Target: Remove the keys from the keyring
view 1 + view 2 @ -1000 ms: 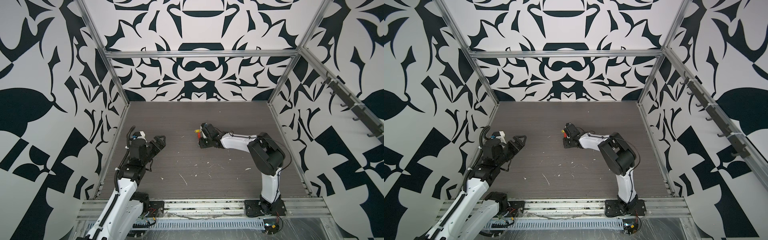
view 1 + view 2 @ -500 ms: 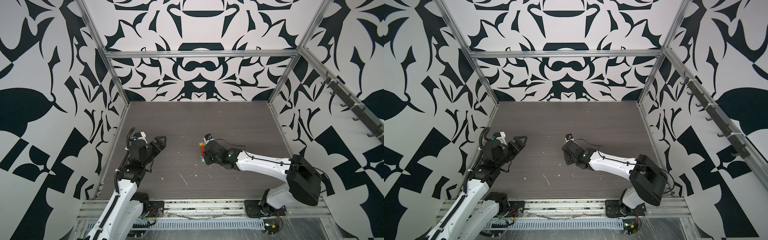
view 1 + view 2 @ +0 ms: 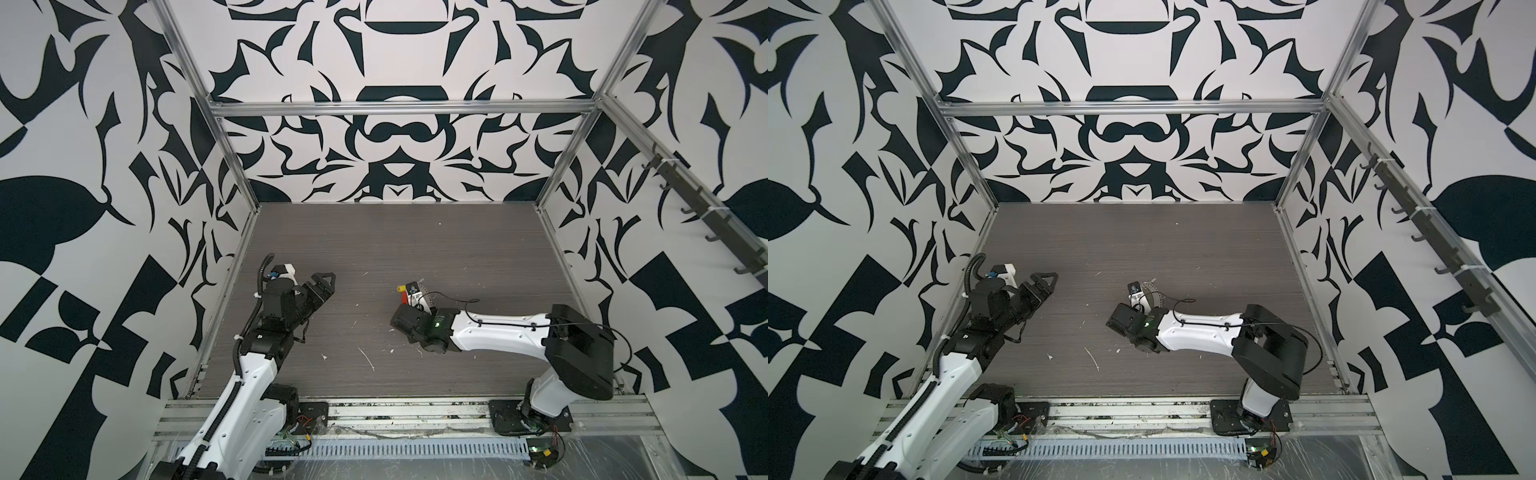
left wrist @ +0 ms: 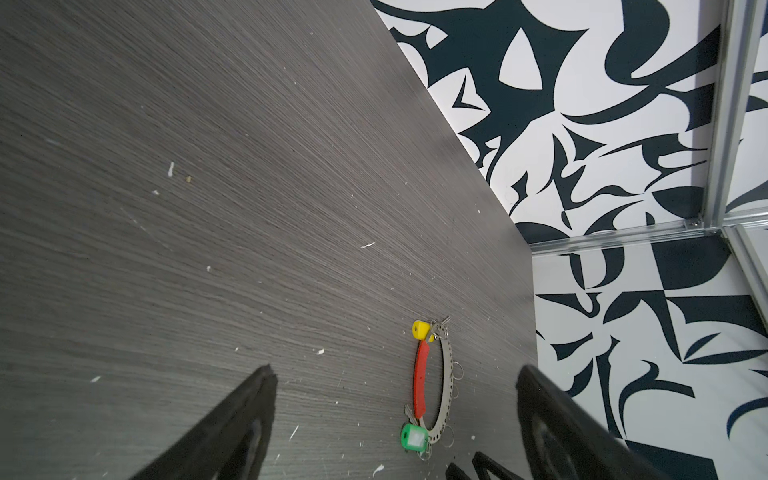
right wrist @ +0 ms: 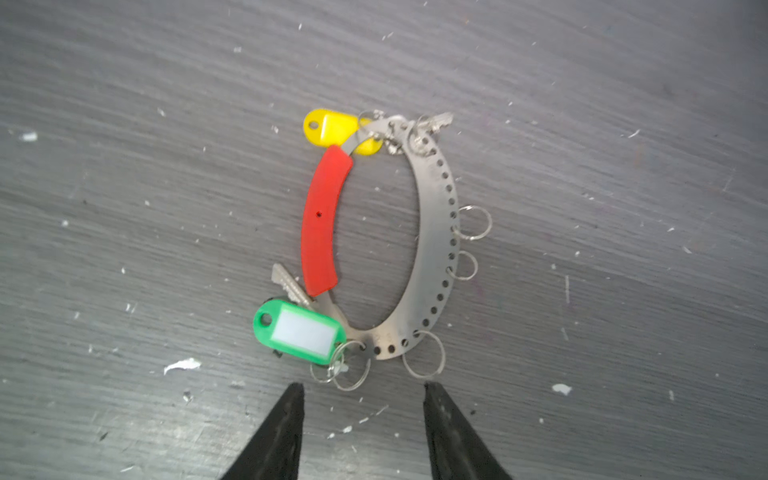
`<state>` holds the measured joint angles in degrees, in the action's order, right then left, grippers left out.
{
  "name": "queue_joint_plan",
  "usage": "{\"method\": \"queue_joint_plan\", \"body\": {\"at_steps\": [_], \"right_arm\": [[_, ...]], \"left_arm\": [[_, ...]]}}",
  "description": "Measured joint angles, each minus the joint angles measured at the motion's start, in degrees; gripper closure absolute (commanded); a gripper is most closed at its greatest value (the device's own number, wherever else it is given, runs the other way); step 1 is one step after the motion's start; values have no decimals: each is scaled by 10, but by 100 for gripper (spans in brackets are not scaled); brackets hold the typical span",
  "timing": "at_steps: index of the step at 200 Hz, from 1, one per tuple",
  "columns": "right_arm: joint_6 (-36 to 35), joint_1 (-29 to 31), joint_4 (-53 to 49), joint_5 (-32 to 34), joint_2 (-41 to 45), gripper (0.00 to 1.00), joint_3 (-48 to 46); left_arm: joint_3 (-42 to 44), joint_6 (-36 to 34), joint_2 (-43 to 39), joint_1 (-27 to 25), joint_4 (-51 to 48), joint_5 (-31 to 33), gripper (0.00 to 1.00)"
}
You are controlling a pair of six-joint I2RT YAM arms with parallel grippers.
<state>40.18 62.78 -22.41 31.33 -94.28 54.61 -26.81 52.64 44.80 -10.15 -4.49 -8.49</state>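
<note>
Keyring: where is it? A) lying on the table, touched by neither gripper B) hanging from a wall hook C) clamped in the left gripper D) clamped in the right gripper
A: the keyring lies flat on the table, just ahead of the open right gripper; the left gripper is far off.

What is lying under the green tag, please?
A silvery key pokes out from under the green tag; its head is covered. A dark edge also shows beneath; what it is cannot be told.
</note>
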Motion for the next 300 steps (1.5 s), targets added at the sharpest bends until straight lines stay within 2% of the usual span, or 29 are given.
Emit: {"method": "queue_joint_plan", "body": {"at_steps": [65,92,163,259,300], "right_arm": [[1,3,5,-3,-60,54,28],[0,3,12,-4,-75,60,31],[7,-2,23,-1,-84,69,34],[38,-9,8,23,-85,69,5],[42,-13,10,24,-70,83,-17]], "left_arm": [[3,0,-2,0,7,-3,7],[7,0,-5,0,8,-3,7],[9,-2,-8,0,8,-3,7],[9,-2,-10,0,8,-3,7],[9,-2,-12,0,8,-3,7]]}}
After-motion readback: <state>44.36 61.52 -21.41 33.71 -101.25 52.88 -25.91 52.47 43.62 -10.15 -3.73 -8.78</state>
